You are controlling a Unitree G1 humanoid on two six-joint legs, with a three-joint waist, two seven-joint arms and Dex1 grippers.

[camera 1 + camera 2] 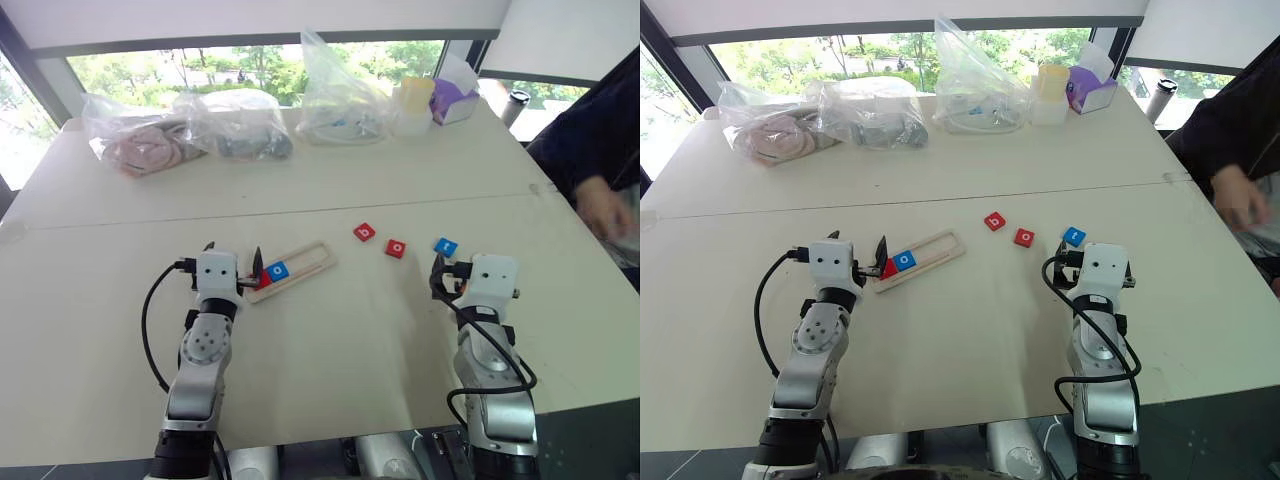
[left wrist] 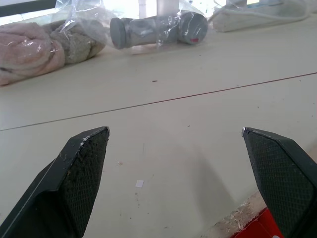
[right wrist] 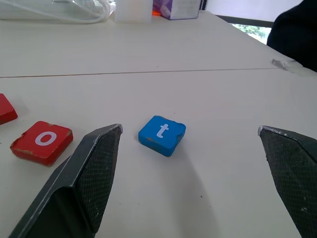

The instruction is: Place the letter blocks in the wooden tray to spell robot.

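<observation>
The tray (image 1: 290,270) lies tilted on the table (image 1: 330,340), and everything here is placed from it. Inside it, at its near-left end, sit two blocks side by side: a red block (image 1: 264,279), half hidden by a black finger so its letter cannot be read, and a blue o (image 1: 279,270) next to it toward the tray's middle. The rest of the slot is bare wood.

Off the tray's far-right end, three blocks lie loose on the table in a rough row. The red b (image 1: 365,232) is nearest the tray, the red o (image 1: 397,248) is just beyond it, and the blue t (image 1: 445,246) is farthest out, well apart from the tray.

The left gripper (image 1: 233,262) hovers at the tray's near-left end with its fingers spread wide and nothing between them; one finger overlaps the tray's corner, possibly touching it. The right gripper (image 3: 190,148) is out past the loose blocks, fingers likewise spread and empty, with the t lying on the table just ahead of the gap.

Far behind the tray, along the table's back edge, sit plastic bags (image 1: 185,125). A person's hand (image 1: 603,208) is at the table's right side.
</observation>
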